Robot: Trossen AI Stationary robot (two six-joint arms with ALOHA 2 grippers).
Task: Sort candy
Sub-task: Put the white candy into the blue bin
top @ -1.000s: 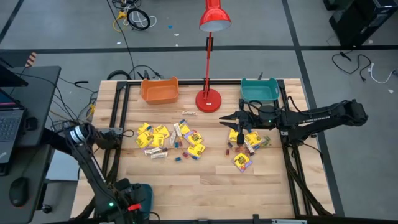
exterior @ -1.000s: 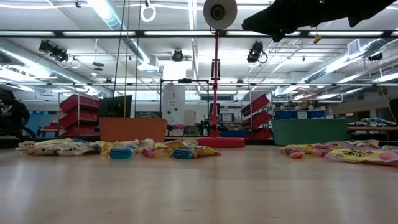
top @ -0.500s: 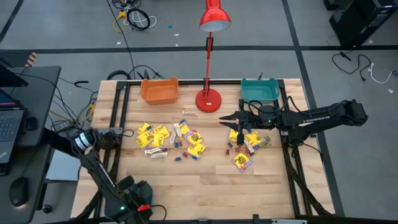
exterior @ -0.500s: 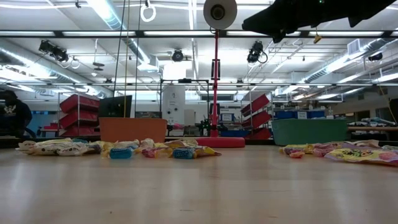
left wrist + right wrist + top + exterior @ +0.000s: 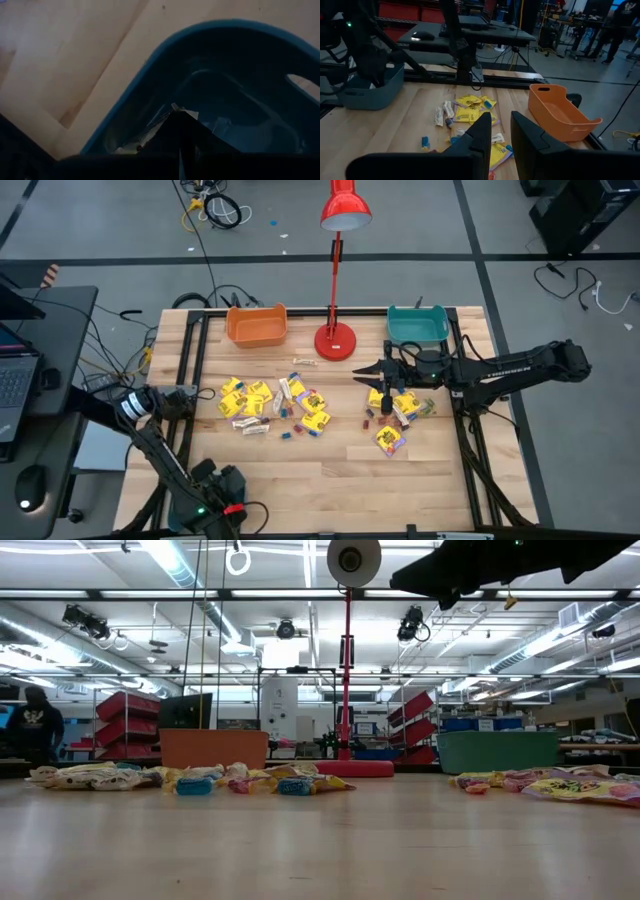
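Candy (image 5: 275,405), small yellow, beige and blue wrapped pieces, lies in two clusters mid-frame on wooden table (image 5: 330,470). Right gripper (image 5: 372,372) hovers above right cluster, fingers slightly apart, nothing visibly held. Left gripper (image 5: 222,498), lower left, pinched together over blue plastic bin (image 5: 150,65).

Seen from above, the wooden table (image 5: 420,480) lies bare across its whole near half from about 4 to 8 o'clock, except the near-left corner, where a dark teal bin (image 5: 228,492) and the left arm take up room. Toward 12 o'clock the red lamp base (image 5: 335,341) stands between the orange bin (image 5: 257,326) and the teal bin (image 5: 417,326), with narrow bare gaps beside it. Candy (image 5: 270,406) spreads left of centre and at 3 o'clock, with a clear lane between; the right arm (image 5: 500,368) reaches in over the right-hand patch.
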